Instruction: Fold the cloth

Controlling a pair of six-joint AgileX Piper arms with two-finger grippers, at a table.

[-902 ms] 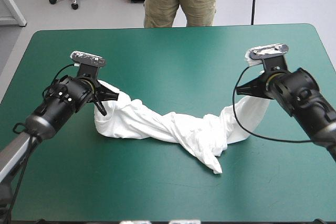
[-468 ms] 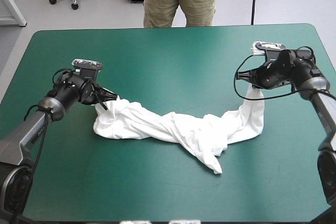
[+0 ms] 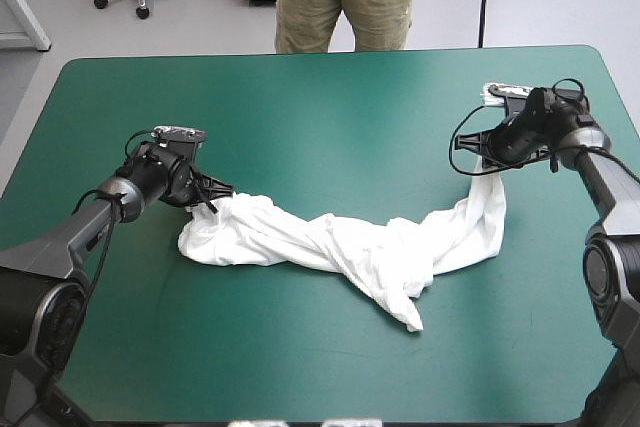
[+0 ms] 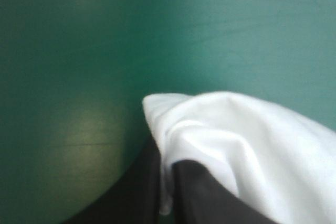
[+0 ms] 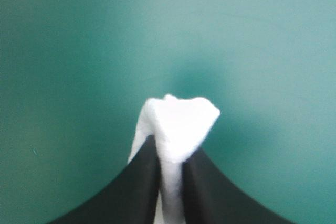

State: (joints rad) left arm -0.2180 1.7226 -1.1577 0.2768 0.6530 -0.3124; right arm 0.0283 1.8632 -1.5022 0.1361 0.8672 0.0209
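The white T-shirt (image 3: 350,247) lies as a twisted rope across the middle of the teal-green table, sagging toward the front with a pointed fold hanging nearest me. My left gripper (image 3: 213,190) is low at the shirt's left end, shut on the T-shirt; white cloth (image 4: 220,135) bulges out between its black fingers (image 4: 210,192). My right gripper (image 3: 484,159) holds the right end a little above the table, starting to open on the T-shirt, with a small white tuft (image 5: 178,121) poking past its fingertips.
Bare teal-green cover (image 3: 330,117) stretches behind the shirt to the far edge, and more lies in front of it (image 3: 250,347). A person stands beyond the far edge, away from the top.
Both arms have dropped and reached farther out over the table. The left gripper moved toward the front and right, the right gripper lowered a lot. The shirt's ends now lie closer to the cover.
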